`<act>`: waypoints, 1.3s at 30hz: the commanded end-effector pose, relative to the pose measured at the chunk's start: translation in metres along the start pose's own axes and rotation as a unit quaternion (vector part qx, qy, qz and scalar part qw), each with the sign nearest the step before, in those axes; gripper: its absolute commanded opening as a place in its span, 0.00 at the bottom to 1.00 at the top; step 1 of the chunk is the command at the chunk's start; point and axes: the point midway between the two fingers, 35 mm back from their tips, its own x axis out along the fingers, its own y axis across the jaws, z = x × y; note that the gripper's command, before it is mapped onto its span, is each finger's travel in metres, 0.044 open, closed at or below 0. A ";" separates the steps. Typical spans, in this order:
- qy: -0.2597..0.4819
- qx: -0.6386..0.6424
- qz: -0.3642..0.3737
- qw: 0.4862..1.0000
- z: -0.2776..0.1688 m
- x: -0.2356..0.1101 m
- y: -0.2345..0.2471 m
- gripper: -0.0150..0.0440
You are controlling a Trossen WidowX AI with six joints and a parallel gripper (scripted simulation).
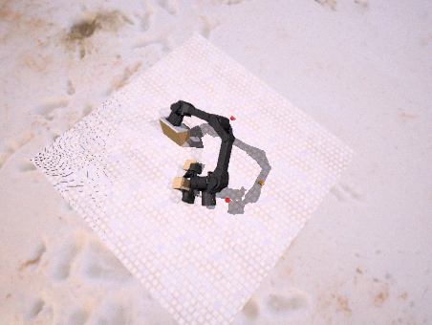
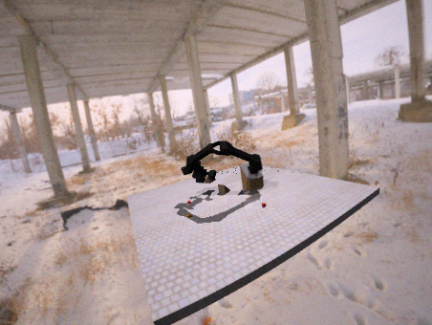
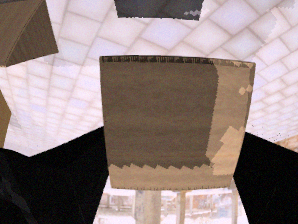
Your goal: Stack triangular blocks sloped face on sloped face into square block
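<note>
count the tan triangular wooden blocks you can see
2. One tan triangular wooden block is clamped in the black gripper. The other lies on the white tiled table just beside it. None appears hidden.

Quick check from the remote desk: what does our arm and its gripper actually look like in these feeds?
The arm is matte black all over, built of slim rounded links with chunky joint housings. No cables, stripes or labels are visible. The gripper is black too, with two plain blocky fingers that taper toward the tips in the wrist view.
</note>
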 end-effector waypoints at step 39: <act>-0.374 0.092 0.028 0.922 -0.051 -0.010 0.005 0.25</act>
